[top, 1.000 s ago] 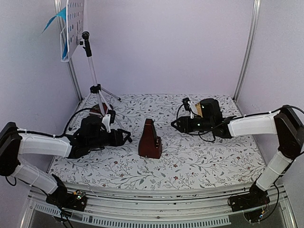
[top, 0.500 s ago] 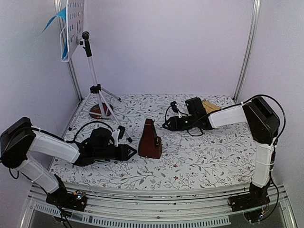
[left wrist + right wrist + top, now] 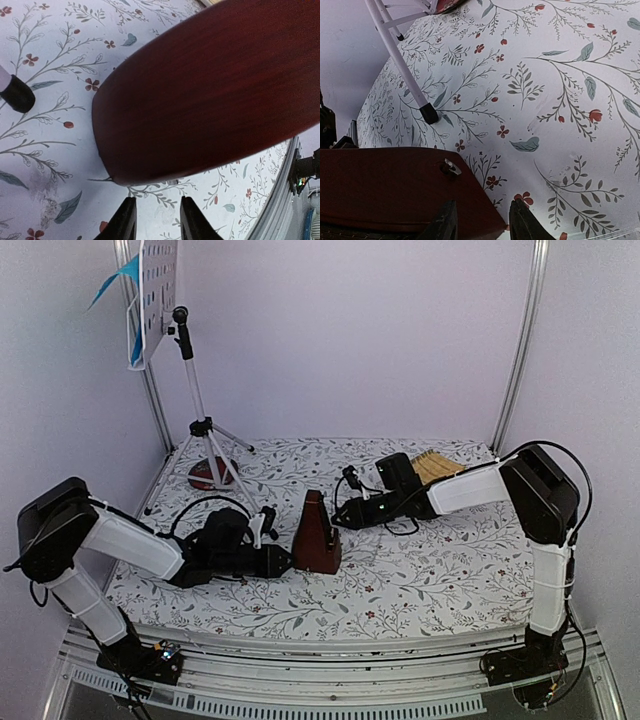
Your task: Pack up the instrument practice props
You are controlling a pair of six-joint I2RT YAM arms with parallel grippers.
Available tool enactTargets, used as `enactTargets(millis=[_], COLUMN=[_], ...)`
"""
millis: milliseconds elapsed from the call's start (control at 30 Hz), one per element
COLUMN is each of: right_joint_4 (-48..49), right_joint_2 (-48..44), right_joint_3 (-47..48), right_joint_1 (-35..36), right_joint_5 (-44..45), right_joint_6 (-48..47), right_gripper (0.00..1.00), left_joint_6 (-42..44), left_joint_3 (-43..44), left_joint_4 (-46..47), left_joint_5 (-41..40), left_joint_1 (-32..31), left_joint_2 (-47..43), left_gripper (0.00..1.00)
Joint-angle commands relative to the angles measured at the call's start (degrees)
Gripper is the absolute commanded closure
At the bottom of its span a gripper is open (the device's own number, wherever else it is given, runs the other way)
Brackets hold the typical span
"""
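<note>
stand (image 3: 196, 390): top cut by upper edge | metronome (image 3: 210, 90): cropped top and right in left wrist view, left and bottom in right wrist view | sheets (image 3: 120, 278): print too small

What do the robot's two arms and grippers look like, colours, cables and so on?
Both the left arm and right arm have white link covers between bulky black joints, with thin black cables looping alongside. The left gripper and right gripper each end in two slim, black, tapered fingers.

The left gripper (image 3: 284, 560) is sliding up to the dark brown pyramid metronome (image 3: 316, 538). The right gripper (image 3: 336, 512) is nearing it too — from the opposite side.
</note>
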Motion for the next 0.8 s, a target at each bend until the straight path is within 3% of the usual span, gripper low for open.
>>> enactTargets(millis=[0, 433, 767], right_joint_4=[-0.3, 2.2, 5.4], right_joint_2=[0.6, -3.6, -7.9], right_joint_3=[0.3, -6.6, -12.2], right_joint_1=[0.5, 1.4, 3.5], right_joint_5=[-1.9, -4.2, -5.0], right_joint_6=[-1.7, -0.3, 0.8], right_gripper=[0.66, 0.67, 0.66], left_joint_6=[-0.2, -0.1, 5.0], left_joint_3=[1.2, 3.0, 6.1], left_joint_4=[0.7, 4.1, 3.2], left_joint_5=[-1.7, -0.7, 1.2], left_joint_1=[-0.5, 2.1, 6.5], left_joint_2=[0.6, 4.4, 6.1], left_gripper=[0.68, 0.69, 0.69])
